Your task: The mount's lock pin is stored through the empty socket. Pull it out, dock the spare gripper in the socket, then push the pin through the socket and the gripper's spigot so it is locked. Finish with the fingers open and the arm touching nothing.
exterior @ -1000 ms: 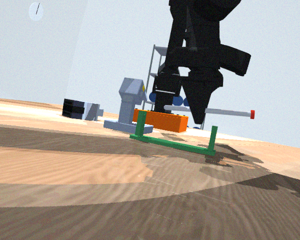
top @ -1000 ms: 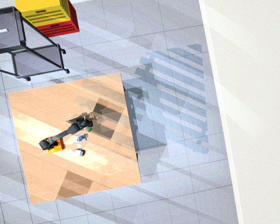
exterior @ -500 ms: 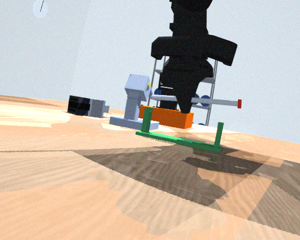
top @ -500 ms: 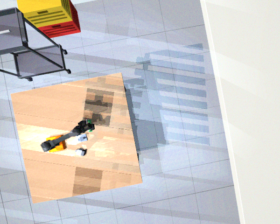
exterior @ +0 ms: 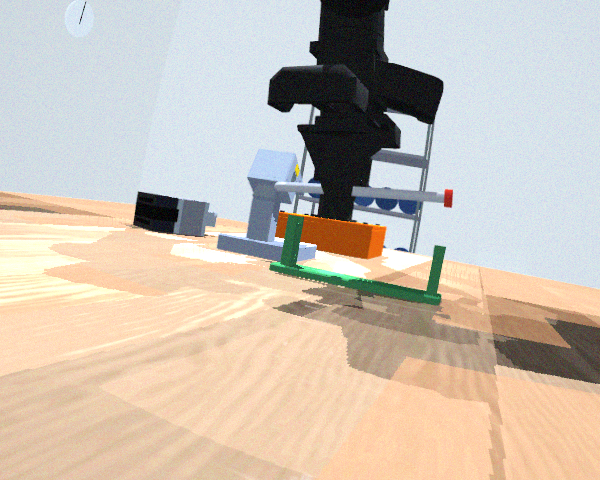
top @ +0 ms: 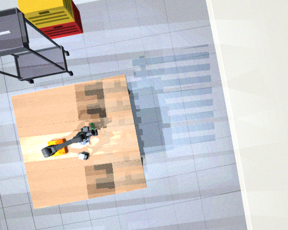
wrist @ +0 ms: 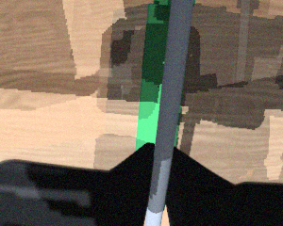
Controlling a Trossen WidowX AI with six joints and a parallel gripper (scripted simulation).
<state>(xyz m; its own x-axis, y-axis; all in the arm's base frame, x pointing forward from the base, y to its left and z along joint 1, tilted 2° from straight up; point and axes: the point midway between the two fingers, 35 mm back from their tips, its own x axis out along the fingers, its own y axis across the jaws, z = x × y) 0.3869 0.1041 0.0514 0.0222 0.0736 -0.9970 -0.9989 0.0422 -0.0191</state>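
My gripper (exterior: pixel 336 205) (wrist: pixel 158 151) is shut on the lock pin (exterior: pixel 398 194) (wrist: pixel 174 85), a long grey rod with a red head (exterior: pixel 448 197). The pin is held nearly level above the green rack (exterior: pixel 365 285) (top: pixel 91 126) (wrist: pixel 147 120), clear of its two posts. In the exterior view the pin's plain end overlaps the right side of the pale blue mount (exterior: pixel 262 214) (top: pixel 84 142); I cannot tell the gap in depth. The mount's socket head (exterior: pixel 273 165) is tilted and holds no spare gripper. The spare gripper (exterior: pixel 172 213) (top: pixel 83 155) lies on the table, its spigot (exterior: pixel 212 219) toward the mount.
An orange block (exterior: pixel 331 236) (top: pixel 61 145) lies by the arm's base, behind the mount in the exterior view. A grey cart (top: pixel 41 60) and yellow and red crates (top: pixel 50 18) stand on the floor beyond the table (top: pixel 47 106). A shelf (exterior: pixel 401 157) stands in the background.
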